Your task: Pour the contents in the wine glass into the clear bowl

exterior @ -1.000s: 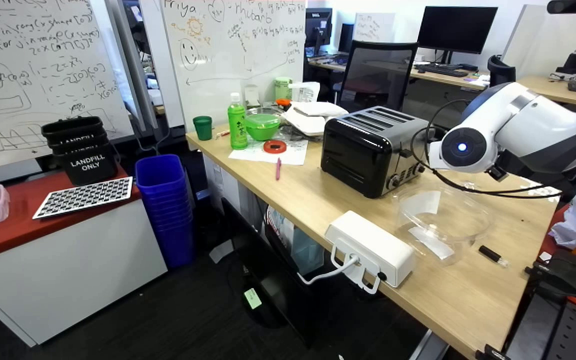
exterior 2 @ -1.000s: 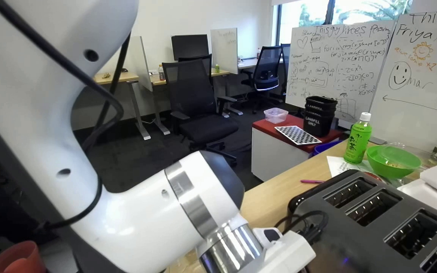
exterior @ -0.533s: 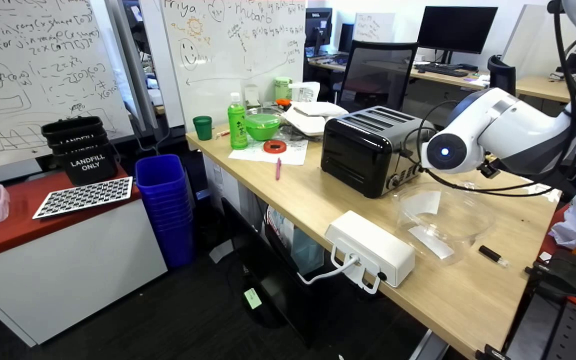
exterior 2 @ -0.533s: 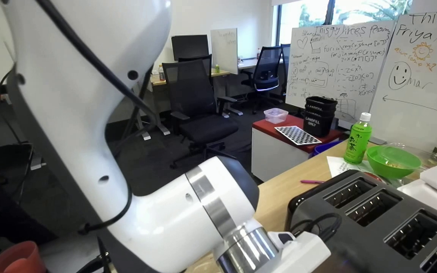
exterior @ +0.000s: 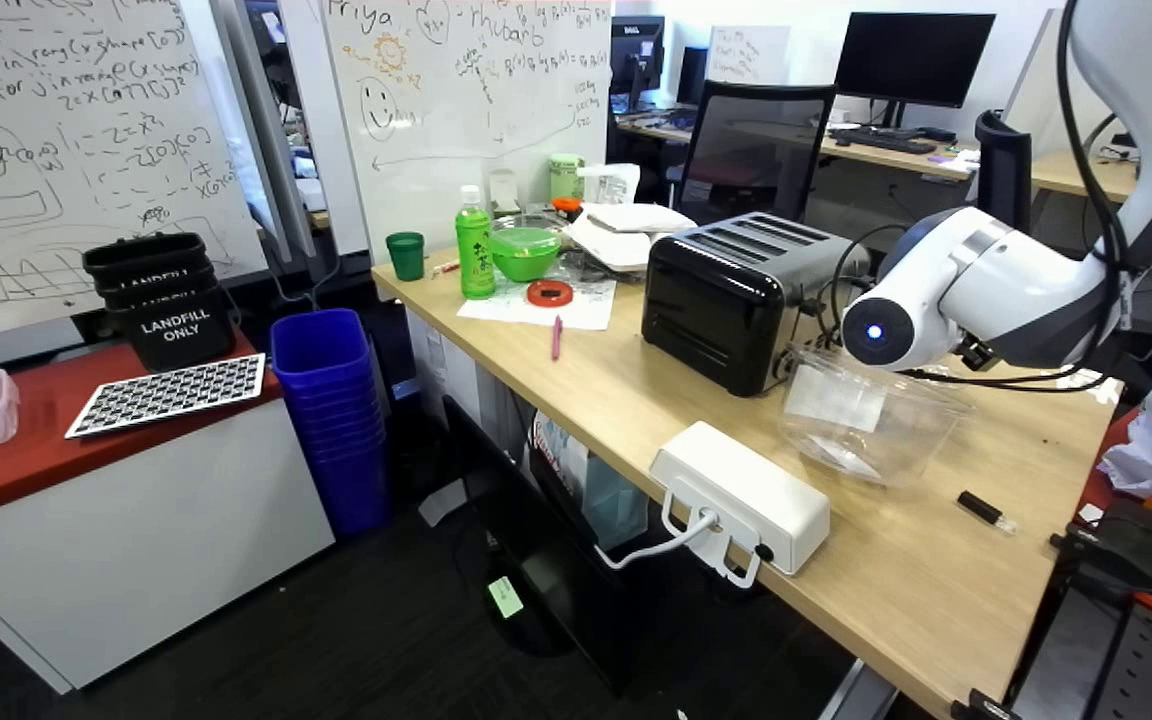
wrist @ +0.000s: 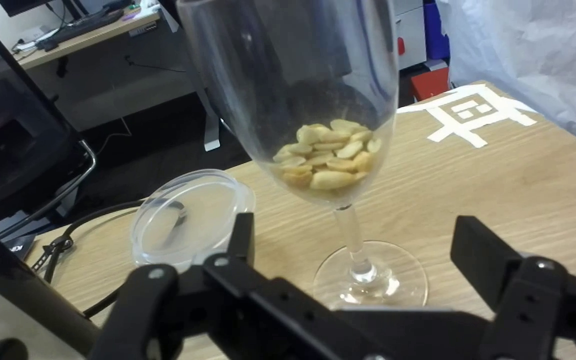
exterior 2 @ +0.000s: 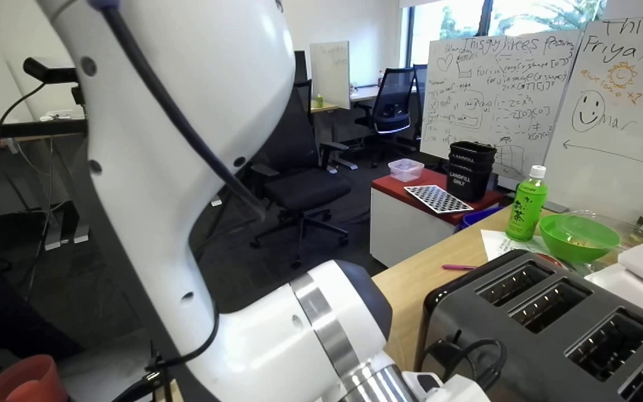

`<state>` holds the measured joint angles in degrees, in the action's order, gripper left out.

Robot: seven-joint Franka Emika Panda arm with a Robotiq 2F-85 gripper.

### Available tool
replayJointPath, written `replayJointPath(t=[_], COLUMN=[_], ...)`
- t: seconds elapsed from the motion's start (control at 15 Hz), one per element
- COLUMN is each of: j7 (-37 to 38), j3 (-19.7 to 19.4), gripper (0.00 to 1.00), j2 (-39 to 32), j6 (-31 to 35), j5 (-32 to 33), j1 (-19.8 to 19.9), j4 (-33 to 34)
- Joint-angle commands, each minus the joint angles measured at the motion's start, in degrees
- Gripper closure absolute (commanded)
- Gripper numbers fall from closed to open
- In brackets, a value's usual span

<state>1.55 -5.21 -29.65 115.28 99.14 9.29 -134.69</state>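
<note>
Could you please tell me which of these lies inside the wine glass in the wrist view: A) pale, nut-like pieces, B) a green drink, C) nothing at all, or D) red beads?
A, since a small heap of pale, peanut-like pieces shows through the clear wall at the bottom of the cup of the wine glass.

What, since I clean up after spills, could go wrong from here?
Closing off-centre, the open gripper might hit the thin stem and topple the wine glass. The nuts inside could then scatter across the table. The arm, close to the toaster in both exterior views, may also bump it.
</note>
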Motion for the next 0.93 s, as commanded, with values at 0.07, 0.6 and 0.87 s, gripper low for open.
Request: replayJointPath(t=[0.07,0.6,0.87], j7=[0.9,0.81,0.45], j3=[0.21,0.17,0.02], gripper=[0.0,0.0,0.0], j2=[-2.17,-5.29,-7.05], j6=[-1.78,-3.1,-4.16], j5=[-1.17,-3.94,-6.48], j1=[0.86,1.22,1.49], j4=[2.16,4.63,6.77])
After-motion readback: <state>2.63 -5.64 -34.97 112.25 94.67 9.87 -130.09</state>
